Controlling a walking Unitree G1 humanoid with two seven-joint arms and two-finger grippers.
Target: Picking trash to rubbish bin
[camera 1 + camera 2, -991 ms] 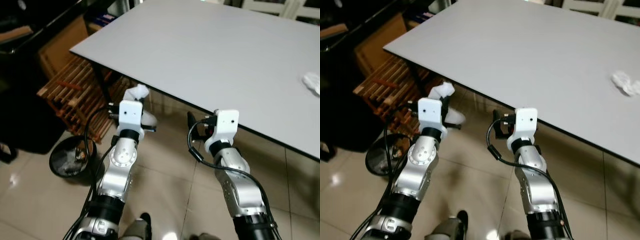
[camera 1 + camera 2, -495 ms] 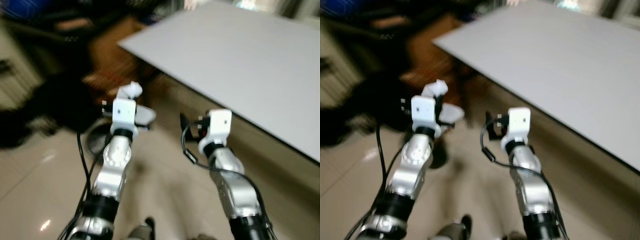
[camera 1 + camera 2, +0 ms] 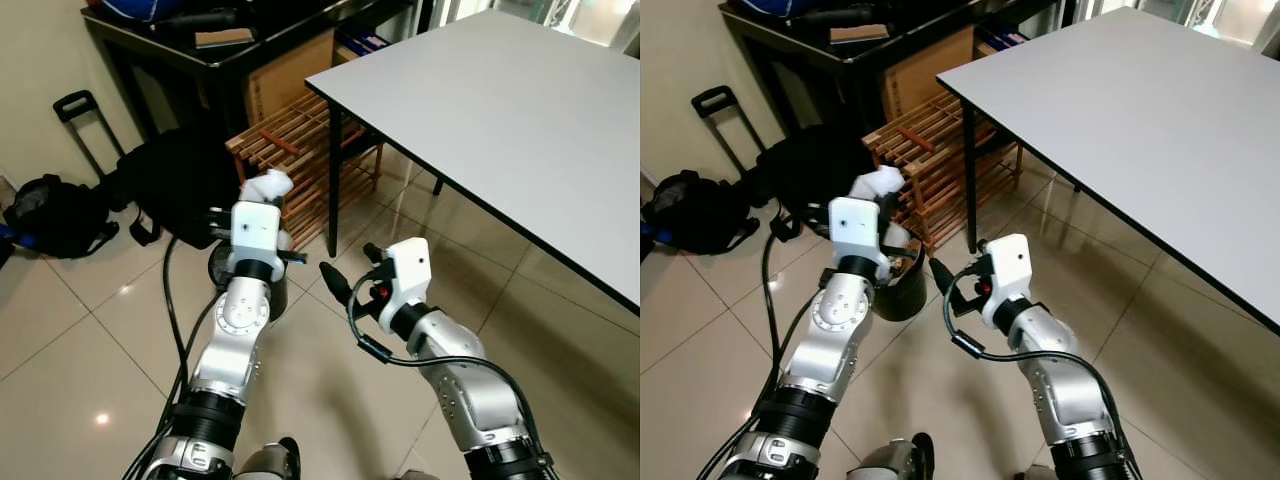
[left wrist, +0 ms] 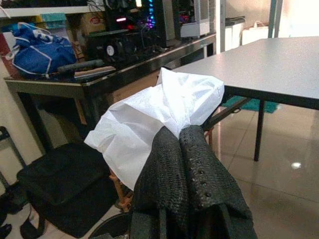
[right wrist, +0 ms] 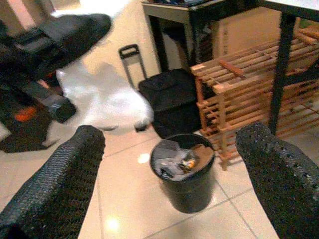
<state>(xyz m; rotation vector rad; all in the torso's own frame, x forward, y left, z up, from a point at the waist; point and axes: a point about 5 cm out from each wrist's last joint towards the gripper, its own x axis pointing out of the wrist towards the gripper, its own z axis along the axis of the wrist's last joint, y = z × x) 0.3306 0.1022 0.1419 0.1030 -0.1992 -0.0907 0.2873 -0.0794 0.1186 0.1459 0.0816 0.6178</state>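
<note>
Tiled floor; tissue (image 4: 159,119) in left tool (image 4: 184,149).

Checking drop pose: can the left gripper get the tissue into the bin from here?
Probably not yet. The left gripper, shut on the white tissue, hangs short of the black bin, with nothing between them.

We see white crumpled trash (image 4: 159,119) between black dotted fingers (image 4: 199,179), a black rubbish bin (image 5: 187,186) (grey and orange scraps inside), a brown slatted rack (image 3: 305,160), a pale grey table (image 3: 520,110) and beige glossy tiles (image 3: 90,350).
</note>
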